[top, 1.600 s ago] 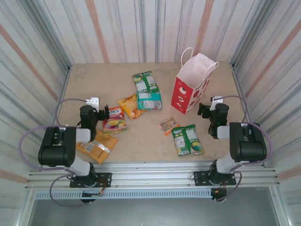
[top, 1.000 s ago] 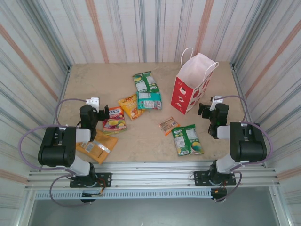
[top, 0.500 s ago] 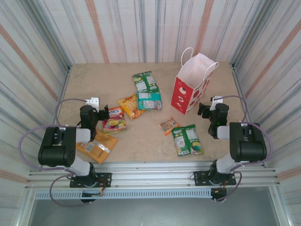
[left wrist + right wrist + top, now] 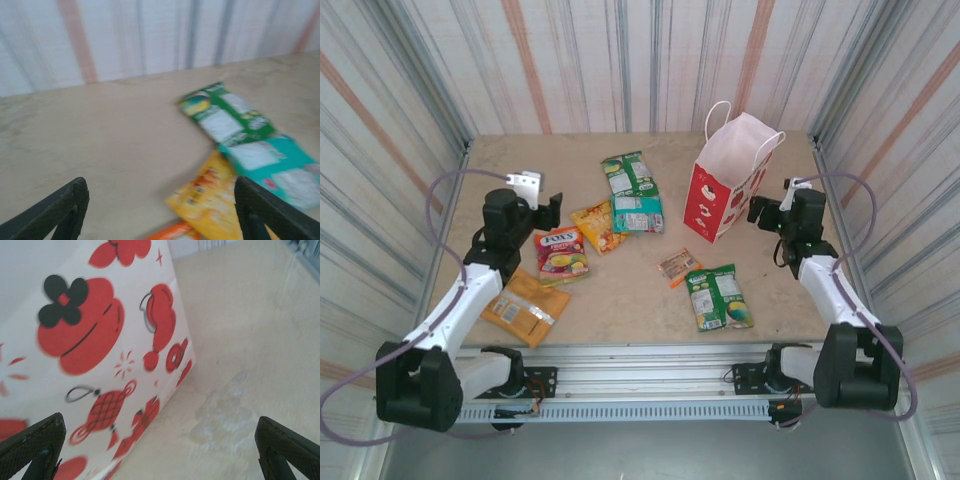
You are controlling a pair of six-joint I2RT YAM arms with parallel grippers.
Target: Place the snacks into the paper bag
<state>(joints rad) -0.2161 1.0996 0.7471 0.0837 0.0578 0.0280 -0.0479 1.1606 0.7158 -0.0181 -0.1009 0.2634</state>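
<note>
Paper bag [image 4: 713,212] stands upright at the far right of the table [image 4: 620,295], mouth open, white inside, red outer face with white printed shapes, thin white loop handle on top. In the right wrist view its side wall [image 4: 100,365] is matte white paper with red and black ornaments.

Snacks are all flat on the table, none in the bag:
- green packet [image 4: 632,188], glossy, long, left of the bag at mid-table
- yellow-orange bag [image 4: 598,225], touching the green packet's lower left edge
- candy bag [image 4: 561,250], red top, yellow-green bottom
- orange pouch [image 4: 525,308], larger, flat, near left
- small orange-brown bar [image 4: 678,266], in front of the bag
- second green packet [image 4: 718,297], just beside the bar

Right gripper [image 4: 760,212] sits just beside the bag's right side, fingers [image 4: 35,450] spread wide, nothing between them; contact with the bag cannot be told. Left gripper [image 4: 548,208] is above the candy bag, fingers [image 4: 55,212] spread apart, empty; that view is blurred.

Table is beige, matte and mottled. Walls [image 4: 620,60] are white with grey and reddish vertical stripes. A metal rail [image 4: 650,385] runs along the near edge.
</note>
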